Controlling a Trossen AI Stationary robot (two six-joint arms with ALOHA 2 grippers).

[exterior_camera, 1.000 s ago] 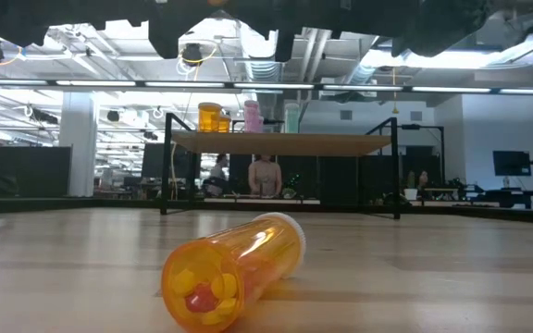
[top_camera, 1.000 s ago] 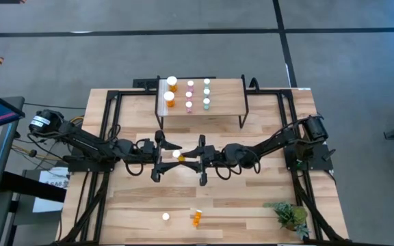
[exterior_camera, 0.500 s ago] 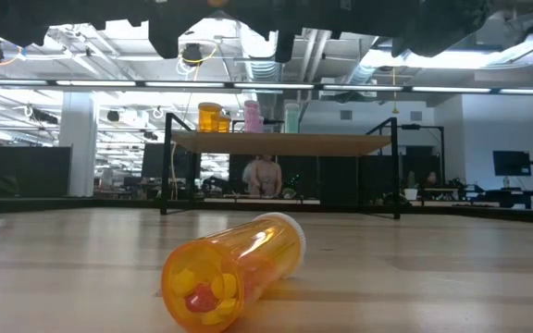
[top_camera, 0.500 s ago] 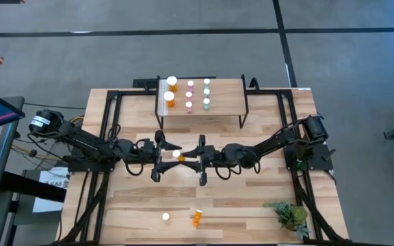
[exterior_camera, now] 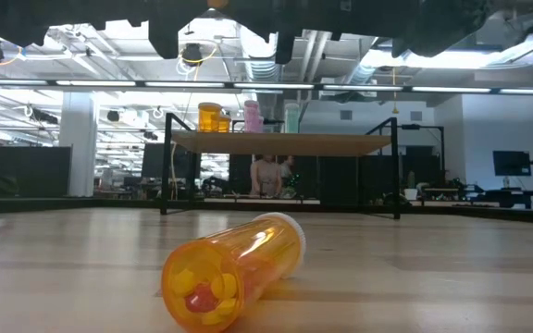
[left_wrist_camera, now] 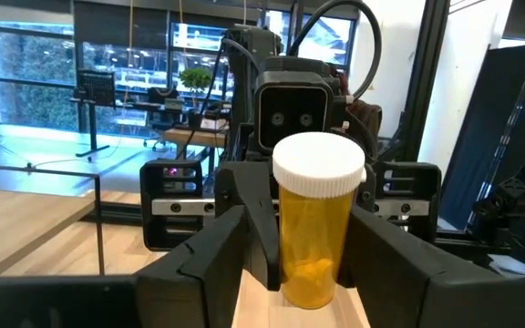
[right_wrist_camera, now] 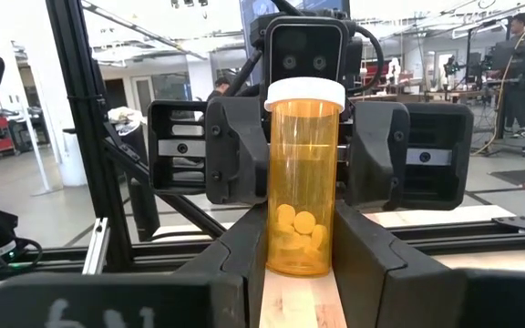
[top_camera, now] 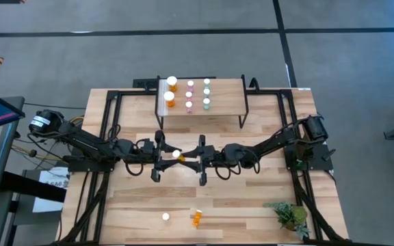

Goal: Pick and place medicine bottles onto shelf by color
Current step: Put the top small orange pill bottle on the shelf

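**Ten bottles counted, one held mid-table**

The shelf (top_camera: 228,99), at the table's 12 o'clock, carries two orange bottles (top_camera: 170,90), three pink bottles (top_camera: 189,95) and three teal bottles (top_camera: 206,93). At 6 o'clock an orange bottle lying down (top_camera: 196,219) has a white cap (top_camera: 165,216) at its 9 o'clock. At the centre, the right gripper (top_camera: 202,160) clasps the upright orange bottle (right_wrist_camera: 303,187) above the table. The left gripper (top_camera: 157,157) faces it from 9 o'clock; its grasp cannot be told.

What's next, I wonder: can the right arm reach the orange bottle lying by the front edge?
Probably, once free: right gripper and left gripper meet at another bottle; bare table beyond.
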